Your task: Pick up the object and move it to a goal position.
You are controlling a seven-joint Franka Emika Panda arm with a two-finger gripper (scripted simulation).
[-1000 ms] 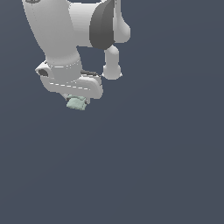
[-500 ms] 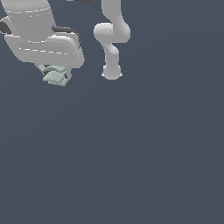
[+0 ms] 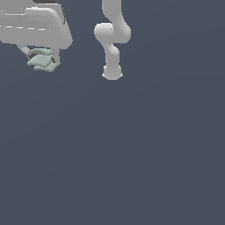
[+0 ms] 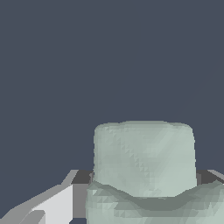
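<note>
While everything around me is one flat slate-blue field with no seam, edge or shadow to separate floor from wall, my white gripper (image 3: 42, 59) sits at the upper corner on the exterior view's left, cut off by the frame. I hold the pale mint-green block (image 3: 42, 60) clamped between my fingers: it hangs just under the broad white hand, with a dark finger pad touching each flank, and its creased, folded faces show below the fingertips. I cannot tell from this view whether the block is touching any surface, since the background gives no line or shading beneath it. Well apart, toward the middle of the exterior view's top, the arm's white column (image 3: 112, 39) comes down through a bulging joint to a small flared base (image 3: 112, 74), the only thing that seems to stand on the ground. From my wrist camera the block (image 4: 144, 170) fills much of the picture, rounded at its corners, with a sagging crease across its near part; a white finger (image 4: 57, 205) and the dark inner pad (image 4: 81, 177) lie against one side, and a grey sliver of the other finger just shows at the opposite side. Beyond the block, only the same even blue-grey.
</note>
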